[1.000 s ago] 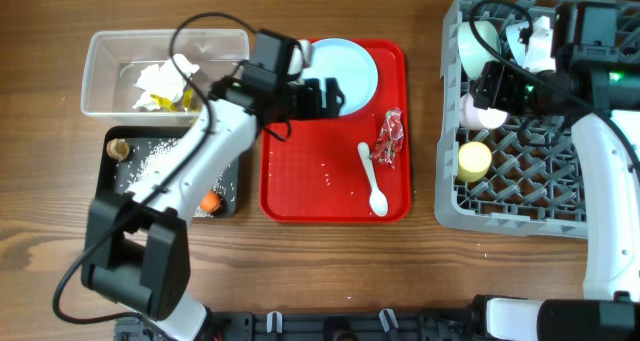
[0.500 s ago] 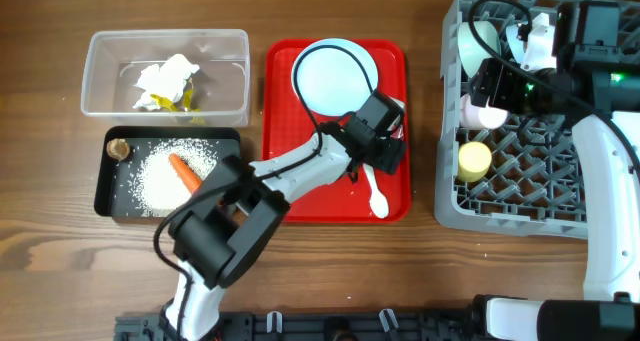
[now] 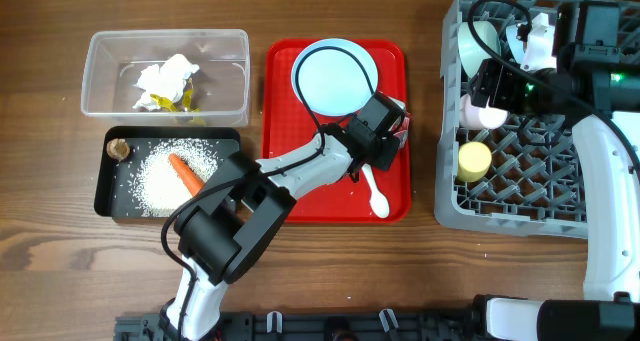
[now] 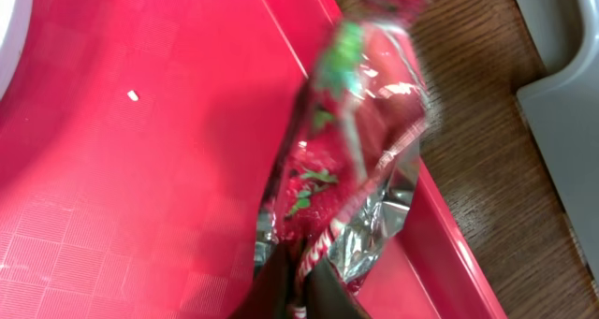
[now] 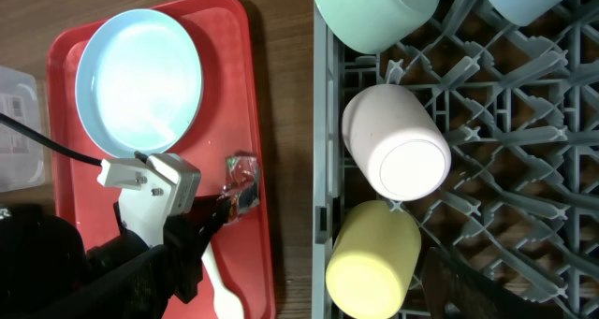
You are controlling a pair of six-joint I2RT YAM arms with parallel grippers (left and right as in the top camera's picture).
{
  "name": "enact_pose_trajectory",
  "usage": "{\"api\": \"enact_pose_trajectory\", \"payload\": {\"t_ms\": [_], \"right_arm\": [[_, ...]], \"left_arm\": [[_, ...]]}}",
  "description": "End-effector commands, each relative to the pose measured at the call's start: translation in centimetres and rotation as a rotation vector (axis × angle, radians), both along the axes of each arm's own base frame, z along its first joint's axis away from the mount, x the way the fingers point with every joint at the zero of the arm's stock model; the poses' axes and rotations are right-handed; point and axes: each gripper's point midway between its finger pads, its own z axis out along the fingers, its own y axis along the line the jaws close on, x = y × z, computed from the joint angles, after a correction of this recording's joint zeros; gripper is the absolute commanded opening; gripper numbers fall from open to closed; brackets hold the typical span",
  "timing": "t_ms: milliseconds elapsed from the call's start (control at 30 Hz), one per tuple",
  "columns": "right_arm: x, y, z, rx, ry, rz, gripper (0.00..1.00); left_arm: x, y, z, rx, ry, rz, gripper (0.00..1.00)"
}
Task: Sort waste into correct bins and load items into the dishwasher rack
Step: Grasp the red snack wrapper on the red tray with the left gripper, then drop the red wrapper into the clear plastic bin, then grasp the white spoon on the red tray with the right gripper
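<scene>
- Left wrist view: the red wrapper (image 4: 360, 141) fills the middle of the frame and runs from the bottom centre to the upper right. It sits over the right-hand edge of the red tray (image 4: 140, 169), with its silver inner foil showing at the lower right. The left gripper (image 4: 298, 286) is at the bottom centre, and its two dark fingers look pinched together on the wrapper's lower end.
- Handling: the wrapper is thin, crinkly foil film, nearly weightless and slippery. It will likely flop and could slide out of a loose pinch. A firm hold on a gathered, folded edge seems safer than on a single flat layer.
- Overhead view: the likely destination is the clear tub (image 3: 100, 51) at the upper left, which holds the tissue (image 3: 165, 78). The plate (image 3: 335, 76) and the spoon (image 3: 376, 191) lie on the tray.
- Right wrist view: the pink cup (image 5: 398, 155) and the yellow cup (image 5: 370, 258) sit in the rack (image 5: 487, 123) on the right. The right gripper's fingers stand open.
</scene>
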Motion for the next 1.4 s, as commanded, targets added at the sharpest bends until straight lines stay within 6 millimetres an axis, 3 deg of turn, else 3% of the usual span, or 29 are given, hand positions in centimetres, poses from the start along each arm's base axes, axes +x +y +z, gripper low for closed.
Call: {"api": "enact_pose_trajectory", "payload": {"t_ms": [0, 133, 333, 400, 467, 533, 633, 700, 733, 800, 867, 900, 933, 967, 1000, 1033, 1133, 1233, 1367], "right_arm": [[0.1, 0.3, 0.6, -0.004, -0.02, 0.028, 0.86], [0.1, 0.1, 0.6, -0.017, -0.019, 0.02, 0.86], [0.1, 0.0, 0.6, -0.02, -0.019, 0.019, 0.86], [0.2, 0.0, 0.6, -0.02, -0.021, 0.019, 0.86], [0.2, 0.0, 0.6, -0.02, -0.022, 0.019, 0.86], [0.2, 0.0, 0.6, -0.02, -0.022, 0.019, 0.86], [0.1, 0.0, 0.6, -0.019, -0.02, 0.018, 0.86], [0.1, 0.0, 0.6, -0.018, -0.019, 0.018, 0.86], [0.1, 0.0, 0.6, -0.018, -0.019, 0.017, 0.86], [0.1, 0.1, 0.6, -0.015, -0.02, 0.019, 0.86], [0.1, 0.1, 0.6, -0.014, -0.019, 0.019, 0.86], [0.1, 0.1, 0.6, -0.014, -0.018, 0.019, 0.86], [0.1, 0.1, 0.6, -0.014, -0.018, 0.018, 0.86], [0.1, 0.1, 0.6, -0.014, -0.018, 0.019, 0.86], [0.1, 0.1, 0.6, -0.014, -0.018, 0.019, 0.86], [0.1, 0.2, 0.6, -0.01, -0.018, 0.021, 0.86], [0.1, 1.1, 0.7, 0.03, -0.026, 0.062, 0.86], [0.0, 3.9, 0.3, 0.076, -0.018, 0.176, 0.85], [-0.3, 8.7, -3.5, 0.081, 0.095, 0.302, 0.84]], "left_arm": [[0.0, 0.4, -1.1, 0.02, 0.012, 0.003, 0.04], [0.2, 0.5, 0.3, 0.007, -0.004, 0.006, 0.04], [3.2, 3.5, 7.5, -0.068, -0.088, 0.092, 0.04], [4.7, 6.3, 10.2, -0.087, -0.115, 0.152, 0.04], [6.7, 10.3, 12.6, -0.1, -0.144, 0.241, 0.04], [8.4, 13.8, 13.9, -0.106, -0.165, 0.321, 0.04], [11.3, 22.1, 13.7, -0.083, -0.16, 0.501, 0.04], [11.8, 26.5, 13.1, -0.06, -0.133, 0.592, 0.04], [11.9, 27.5, 13.0, -0.057, -0.129, 0.613, 0.04], [12.2, 31.4, 12.7, -0.044, -0.118, 0.695, 0.04], [12.4, 34.2, 12.7, -0.041, -0.118, 0.753, 0.16], [12.4, 34.8, 12.7, -0.041, -0.119, 0.766, 0.29], [12.4, 35.2, 12.7, -0.04, -0.119, 0.774, 0.56], [12.4, 35.3, 12.7, -0.04, -0.119, 0.776, 0.74], [12.4, 35.3, 12.7, -0.04, -0.119, 0.776, 0.9], [12.4, 35.2, 12.7, -0.041, -0.118, 0.773, 0.95], [12.3, 33.3, 12.7, -0.077, -0.102, 0.723, 0.98], [12.2, 31.5, 12.8, -0.086, -0.098, 0.684, 0.99], [12.1, 31.3, 12.7, -0.085, -0.095, 0.678, 1.0]]}}
